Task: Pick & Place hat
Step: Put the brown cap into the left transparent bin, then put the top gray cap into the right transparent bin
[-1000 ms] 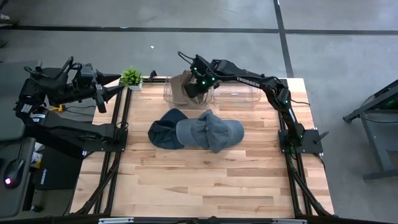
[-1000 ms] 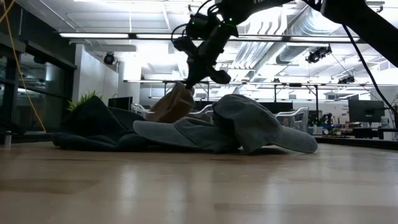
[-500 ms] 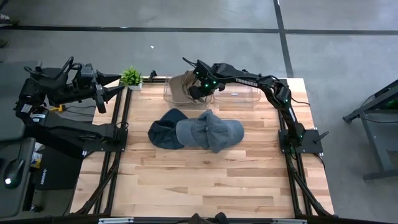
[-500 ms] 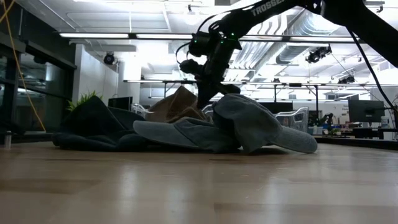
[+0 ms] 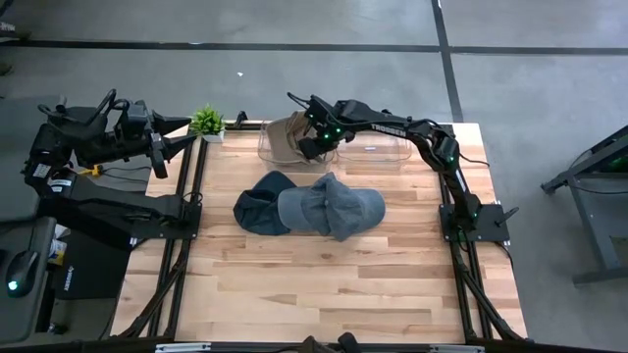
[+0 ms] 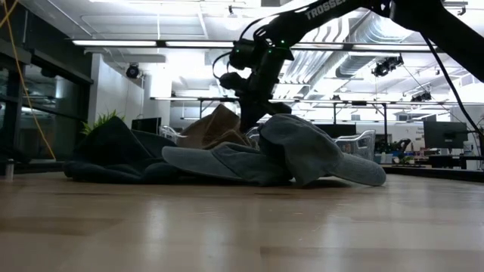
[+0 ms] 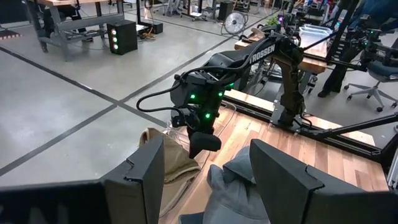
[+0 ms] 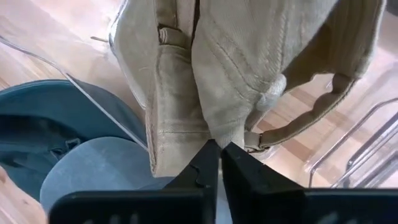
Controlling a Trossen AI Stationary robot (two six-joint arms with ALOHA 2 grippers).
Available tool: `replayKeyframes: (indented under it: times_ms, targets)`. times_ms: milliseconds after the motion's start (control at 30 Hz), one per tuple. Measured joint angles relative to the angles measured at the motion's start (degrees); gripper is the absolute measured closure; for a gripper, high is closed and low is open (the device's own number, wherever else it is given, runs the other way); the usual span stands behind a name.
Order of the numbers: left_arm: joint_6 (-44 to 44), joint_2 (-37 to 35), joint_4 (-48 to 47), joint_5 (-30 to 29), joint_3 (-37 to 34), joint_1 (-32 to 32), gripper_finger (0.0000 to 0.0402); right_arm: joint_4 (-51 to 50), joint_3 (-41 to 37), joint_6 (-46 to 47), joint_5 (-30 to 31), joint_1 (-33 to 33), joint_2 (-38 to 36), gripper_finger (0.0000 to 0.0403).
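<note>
Pale butcher-block planks (image 5: 324,284) make up my work surface, set on grey concrete crossed by dark floor lines. From the low camera I look past it into an open workshop with strip lights and exposed ducting. White lettering runs along the right arm's upper link — "TROSSEN" from above, only "ROSSEN" showing from the left wrist camera.

My right gripper (image 8: 214,151) sits at the far edge of the table over the left clear bin (image 5: 273,149), fingertips nearly pressed together and pinching a fold of the tan hat (image 5: 287,137). It is a soft khaki cap with stitched panel seams and a back strap with a small buckle, crumpled and lying in that bin. A second clear bin (image 5: 378,152) stands just beside it.

Mid-table lie a dark teal hat (image 5: 259,206) and a grey-blue cap (image 5: 334,208), overlapping. A small green potted plant (image 5: 207,122) marks the far left corner.

My left gripper (image 7: 208,177) waits off the table's left side, fingers spread, holding nothing.
</note>
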Motion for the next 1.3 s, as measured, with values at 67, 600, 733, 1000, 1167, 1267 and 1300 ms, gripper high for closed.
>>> replayKeyframes:
  times_ms: [67,600,733,1000,1167,1267,1300]
  targets:
    - [-0.7,0.0,0.0,0.0,0.0,0.0,0.0208,0.4,0.1,-0.2,-0.3,0.0,0.0,0.0361]
    - [-2.5,0.0,-1.7,0.0,0.0,0.0,0.0208,0.5,0.2,-4.7,0.1,-1.1,-3.3,0.0225]
    - [-2.5,0.0,-1.7,0.0,0.0,0.0,0.0208,0.2,0.2,-5.2,1.2,-1.4,-5.8,0.0226]
    - [-2.5,0.0,-1.7,-0.1,0.0,0.0,0.0208,-0.4,0.2,-9.8,1.7,-0.3,-10.5,0.0226]
    - [-2.7,0.0,-1.7,-0.2,0.0,0.0,0.0208,-0.7,0.2,-13.7,1.7,2.0,-12.8,0.0226]
    - [-3.4,0.0,-1.7,-0.2,0.0,0.0,0.0208,-1.5,0.2,-15.7,1.9,3.8,-13.3,0.0226]
    - [-3.6,0.0,-1.7,-0.2,0.0,0.0,0.0208,-1.6,0.2,-16.0,1.9,4.4,-13.3,0.0226]
